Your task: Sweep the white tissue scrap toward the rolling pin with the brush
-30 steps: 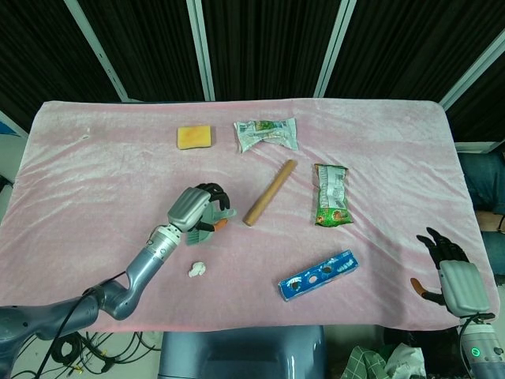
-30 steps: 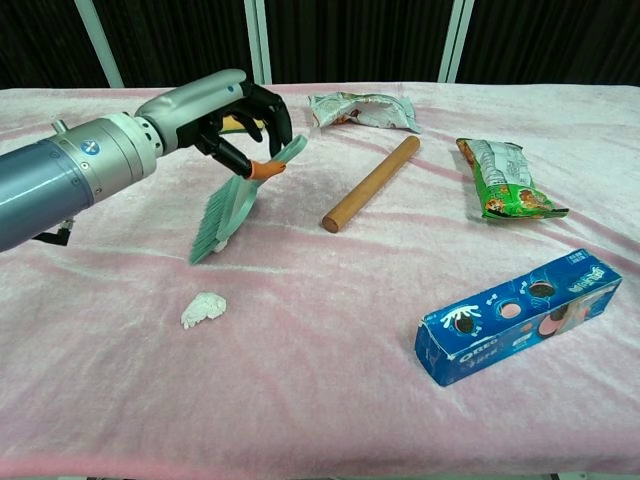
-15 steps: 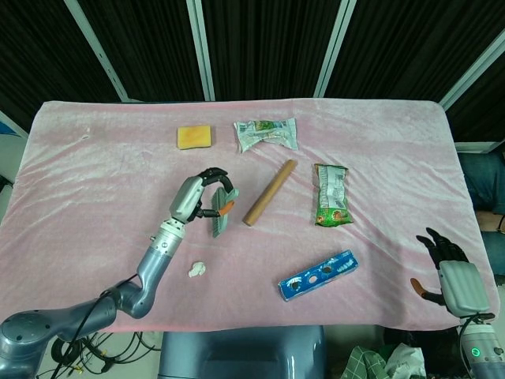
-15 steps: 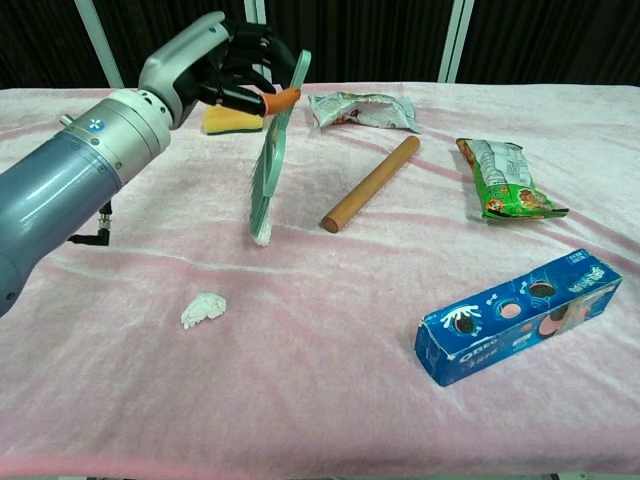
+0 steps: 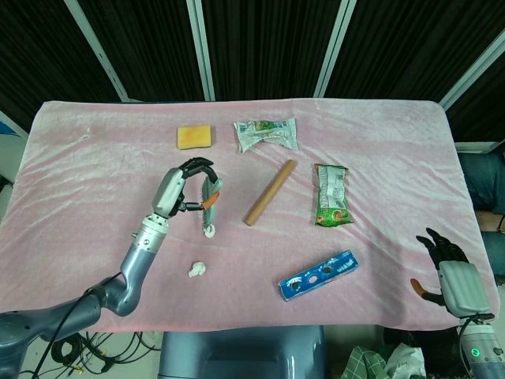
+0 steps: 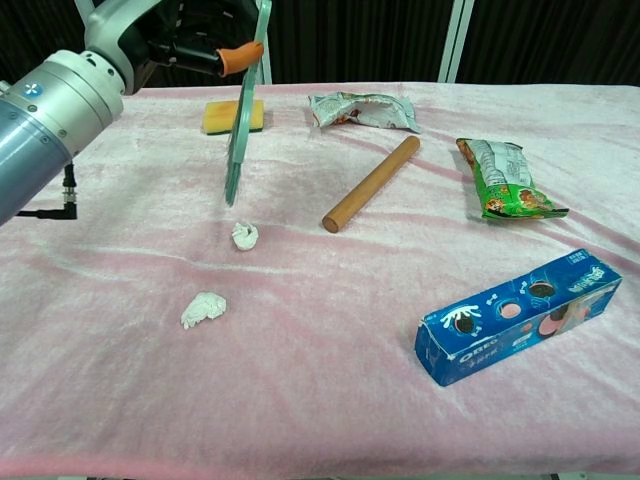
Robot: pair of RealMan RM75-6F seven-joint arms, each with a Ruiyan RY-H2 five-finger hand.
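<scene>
My left hand (image 5: 175,192) (image 6: 140,35) grips a pale green brush (image 5: 211,199) (image 6: 242,105) by its handle. The brush hangs nearly upright, bristles down, clear of the cloth. A small white scrap (image 5: 209,232) (image 6: 244,235) lies just below the bristles. The larger white tissue scrap (image 5: 197,269) (image 6: 203,309) lies nearer the front edge, left of and below the brush. The wooden rolling pin (image 5: 270,192) (image 6: 371,183) lies diagonally to the right of the brush. My right hand (image 5: 451,270) rests open at the table's front right corner, holding nothing.
A yellow sponge (image 5: 194,136) (image 6: 217,116) and a white-green packet (image 5: 267,133) (image 6: 362,109) lie at the back. A green snack bag (image 5: 331,194) (image 6: 505,180) sits right of the pin. A blue cookie box (image 5: 316,275) (image 6: 515,316) lies front right. Pink cloth (image 5: 95,181) covers the table.
My left hand has risen and swung left with the brush, which turned from slanted to nearly upright. A small white scrap now shows on the cloth under the bristles. The right hand has stayed still.
</scene>
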